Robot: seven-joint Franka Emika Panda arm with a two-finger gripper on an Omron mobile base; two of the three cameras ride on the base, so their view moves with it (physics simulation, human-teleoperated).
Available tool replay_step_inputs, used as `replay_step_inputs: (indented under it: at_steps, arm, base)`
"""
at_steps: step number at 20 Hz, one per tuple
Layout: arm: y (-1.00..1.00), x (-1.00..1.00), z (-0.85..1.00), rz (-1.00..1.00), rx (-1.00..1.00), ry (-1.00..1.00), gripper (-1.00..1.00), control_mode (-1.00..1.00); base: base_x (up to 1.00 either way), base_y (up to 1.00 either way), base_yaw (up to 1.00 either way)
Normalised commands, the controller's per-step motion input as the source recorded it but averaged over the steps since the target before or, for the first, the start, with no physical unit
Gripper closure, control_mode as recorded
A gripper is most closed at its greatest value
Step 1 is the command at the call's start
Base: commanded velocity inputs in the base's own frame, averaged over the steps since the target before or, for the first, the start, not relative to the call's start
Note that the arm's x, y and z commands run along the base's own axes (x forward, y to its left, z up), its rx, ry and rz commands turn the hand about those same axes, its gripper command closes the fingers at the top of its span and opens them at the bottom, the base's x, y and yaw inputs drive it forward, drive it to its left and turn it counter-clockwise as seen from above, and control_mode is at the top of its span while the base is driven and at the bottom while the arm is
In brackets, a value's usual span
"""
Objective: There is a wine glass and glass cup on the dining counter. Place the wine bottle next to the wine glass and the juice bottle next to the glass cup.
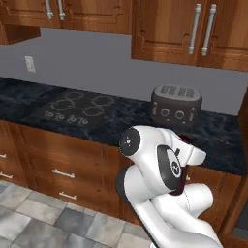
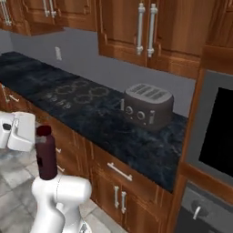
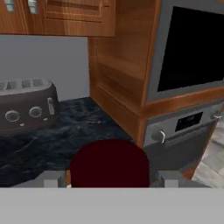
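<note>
End effector (image 3: 109, 181) pinching the upright juice bottle (image 2: 45, 154), held off the dark marbled counter (image 2: 113, 132), toaster (image 2: 148, 106) beyond, oven (image 3: 188, 127) to one side

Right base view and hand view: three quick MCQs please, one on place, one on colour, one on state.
1. Where does the toaster stand?
A. on the floor
B. on the dark marbled counter, beside the stove top
C. inside the oven

2. What colour is the bottle at the gripper?
A. dark red
B. green
C. clear

3. How is that bottle right now?
A. lying on the counter
B. standing in a cabinet
C. upright between the gripper's fingers, off the counter

Answers:
1 B: the toaster sits on the counter, to the right of the stove top.
2 A: the juice bottle is dark red all over.
3 C: the gripper has it between its tips, and it hangs upright in front of the counter.
</note>
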Motion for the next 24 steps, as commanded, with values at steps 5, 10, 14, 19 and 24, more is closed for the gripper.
replay_step_inputs:
  at_steps: [5,10,14,19,24]
  arm:
    - [0.00,0.00,0.00,0.00,0.00,0.00,1.00,1.00]
    - [0.00,0.00,0.00,0.00,0.00,0.00,1.00,1.00]
    - [0.00,0.00,0.00,0.00,0.00,0.00,1.00,1.00]
    - [0.00,0.00,0.00,0.00,0.00,0.00,1.00,1.00]
    - [0.00,0.00,0.00,0.00,0.00,0.00,1.00,1.00]
  base:
    - [-0.02,0.00,1.00]
    - [0.00,0.00,1.00]
    - [0.02,0.00,0.99]
    - [0.53,0.01,0.46]
    - [0.93,0.00,0.01]
